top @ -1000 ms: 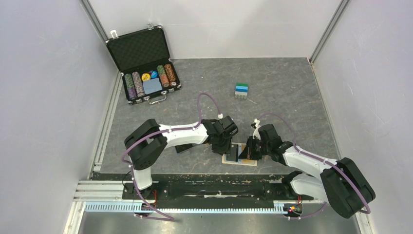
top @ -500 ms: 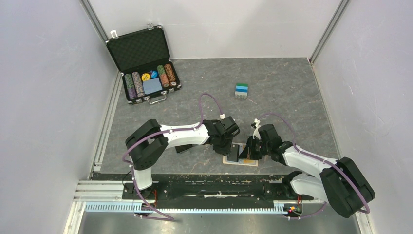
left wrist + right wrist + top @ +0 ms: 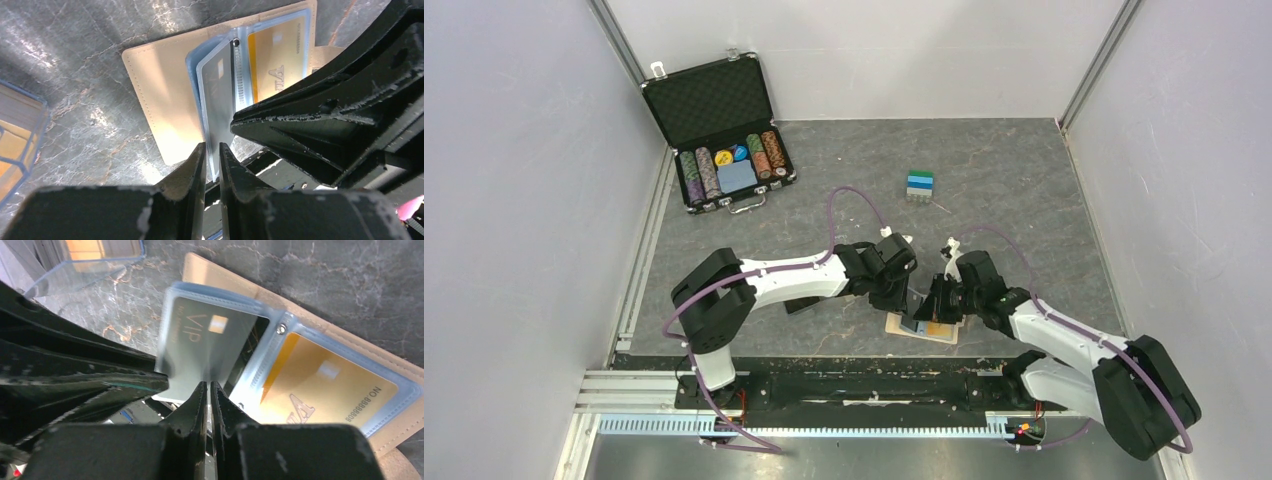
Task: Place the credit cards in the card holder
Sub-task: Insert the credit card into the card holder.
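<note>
The tan card holder (image 3: 921, 329) lies open near the table's front edge, with clear sleeves inside; it also shows in the left wrist view (image 3: 160, 90) and the right wrist view (image 3: 215, 275). A gold card (image 3: 320, 385) sits in the flat sleeve. A dark grey VIP card (image 3: 210, 340) stands mostly inside a raised sleeve (image 3: 192, 60). My right gripper (image 3: 208, 387) is shut on the grey card's lower edge. My left gripper (image 3: 212, 150) is shut on the raised sleeve's edge. In the top view the left gripper (image 3: 907, 303) and the right gripper (image 3: 932, 308) almost touch over the holder.
An open black chip case (image 3: 724, 130) stands at the back left. A box with a clear lid (image 3: 85, 260) lies just left of the holder, partly under my left arm (image 3: 799, 303). A small blue, green and white block (image 3: 920, 184) sits mid-table.
The left gripper has shifted slightly right and closer to the right gripper. The card holder has slid and turned a little with it.
</note>
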`<state>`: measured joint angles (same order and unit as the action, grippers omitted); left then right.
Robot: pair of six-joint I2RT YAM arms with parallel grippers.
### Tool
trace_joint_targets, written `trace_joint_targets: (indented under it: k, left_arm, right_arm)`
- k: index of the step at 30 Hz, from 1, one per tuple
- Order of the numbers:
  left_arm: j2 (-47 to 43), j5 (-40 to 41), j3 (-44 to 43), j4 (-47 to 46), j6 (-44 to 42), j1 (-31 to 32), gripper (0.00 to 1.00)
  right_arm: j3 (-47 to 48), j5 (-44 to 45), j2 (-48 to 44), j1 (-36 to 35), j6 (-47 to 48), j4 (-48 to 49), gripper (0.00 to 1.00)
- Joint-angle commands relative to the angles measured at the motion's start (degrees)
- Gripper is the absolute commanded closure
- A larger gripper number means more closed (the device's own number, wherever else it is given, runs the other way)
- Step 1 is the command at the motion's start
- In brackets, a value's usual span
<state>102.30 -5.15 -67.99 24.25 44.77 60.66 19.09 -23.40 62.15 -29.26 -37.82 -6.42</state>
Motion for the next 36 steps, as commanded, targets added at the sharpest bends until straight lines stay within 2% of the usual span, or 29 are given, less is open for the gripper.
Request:
trace_joint_targets:
  k: [1,3,9,18,23,29,34,36]
  left_arm:
    - [-1.0,-2.3,-1.9,-2.9,2.0,0.4,0.79]
    - [-0.3,-1.6,-2.7,-1.4,1.8,0.5,0.79]
    - [2.4,3.3,-7.6,7.2,-0.8,1.4,0.7]
    - [6.4,4.3,-13.0,10.2,-2.6,3.5,0.7]
    - [6.8,-0.5,-12.1,4.1,-0.3,4.0,0.68]
    - [7.6,-6.8,-10.7,-6.1,3.3,5.1,0.54]
    - [5.3,-8.3,-7.9,-12.4,4.5,5.1,0.43]
    - [3.7,-8.2,-6.6,-13.3,4.5,4.6,0.41]
  right_arm:
    - [4.5,2.7,-2.2,-0.1,1.6,-3.8,0.92]
    - [5.8,4.9,-2.7,-0.1,2.7,-7.1,0.89]
    - [7.7,10.5,-5.6,-0.1,5.1,-13.8,0.83]
    - [10.9,15.4,-8.5,0.0,6.6,-20.2,0.8]
    - [15.2,22.6,-12.1,0.0,7.1,-25.9,0.8]
    - [21.2,31.5,-16.3,0.0,7.3,-31.5,0.77]
    - [22.9,31.5,-16.4,0.0,7.9,-32.2,0.71]
    - [23.1,30.2,-15.8,0.0,8.4,-31.8,0.7]
